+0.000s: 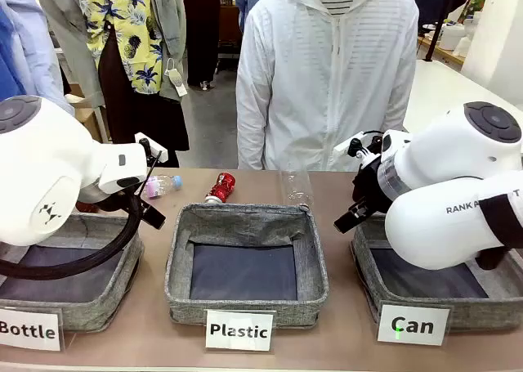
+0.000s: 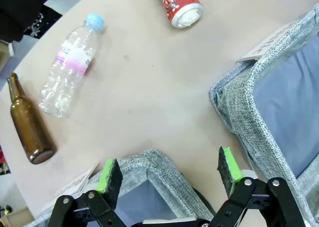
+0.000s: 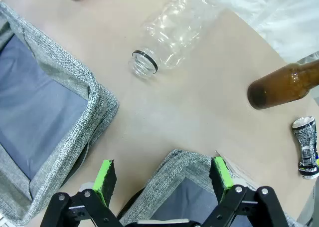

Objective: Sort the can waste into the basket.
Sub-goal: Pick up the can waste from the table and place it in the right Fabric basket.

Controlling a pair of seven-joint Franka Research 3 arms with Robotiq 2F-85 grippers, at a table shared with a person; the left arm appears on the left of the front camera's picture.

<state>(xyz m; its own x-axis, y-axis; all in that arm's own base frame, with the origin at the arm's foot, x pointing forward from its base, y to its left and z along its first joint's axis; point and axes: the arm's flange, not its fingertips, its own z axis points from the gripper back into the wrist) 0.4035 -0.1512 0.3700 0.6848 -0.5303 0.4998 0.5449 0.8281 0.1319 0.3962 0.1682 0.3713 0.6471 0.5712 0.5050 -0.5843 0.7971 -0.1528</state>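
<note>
— Jaws spread wide on both arms, nothing held?
— Yes. The red can [image 2: 177, 6] and the dark can [image 3: 308, 154] both lie on the tabletop [image 2: 149, 87], outside the "Can" basket [image 1: 482, 311], which looks empty. Nothing is sorted yet; both cans are left to do.

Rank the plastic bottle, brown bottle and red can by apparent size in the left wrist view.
1. plastic bottle, largest.
2. brown bottle, nearly as long but slimmer.
3. red can, smallest, though the picture's top edge cuts it off.
</note>
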